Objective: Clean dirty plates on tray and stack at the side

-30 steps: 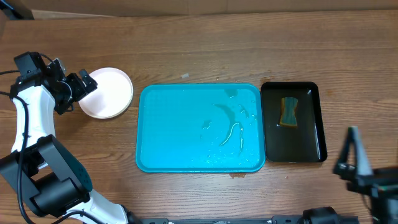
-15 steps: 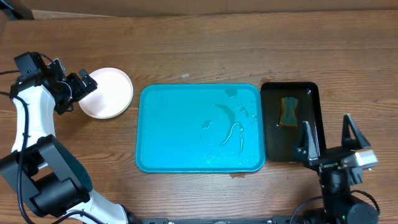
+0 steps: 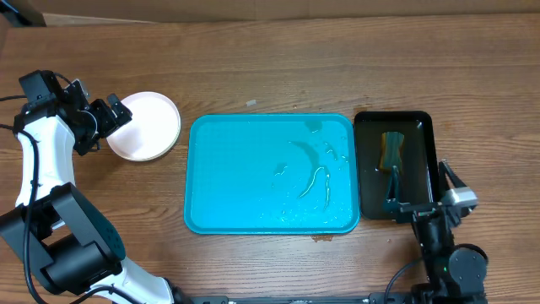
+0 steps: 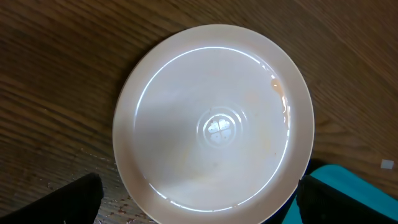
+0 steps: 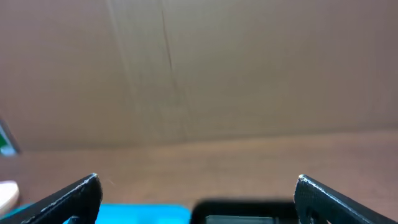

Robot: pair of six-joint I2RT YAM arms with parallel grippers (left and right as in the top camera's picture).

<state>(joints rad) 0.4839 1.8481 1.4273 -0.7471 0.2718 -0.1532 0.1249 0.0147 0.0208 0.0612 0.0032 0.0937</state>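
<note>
The plates point(image 3: 148, 127) sit on the wood left of the tray, and from above only the white top one shows. In the left wrist view this top plate point(image 4: 214, 124) fills the frame with a faint orange smear near its right rim. My left gripper point(image 3: 114, 116) hovers open at the plates' left edge, nothing held; its fingertips point(image 4: 71, 199) straddle the near rim. The turquoise tray point(image 3: 219, 169) holds only streaks of water. My right gripper point(image 3: 419, 186) stands open and empty at the front of the black tray point(image 3: 422, 181), facing the far wall.
A green and yellow sponge point(image 3: 392, 150) lies in the narrow black tray, right of the turquoise one. In the right wrist view the turquoise tray point(image 5: 143, 214) and black tray point(image 5: 242, 211) show low down, with cardboard behind the table.
My right arm has swung in from the right edge to the front of the black tray, jaws still open. The left arm and the plates have not moved.
</note>
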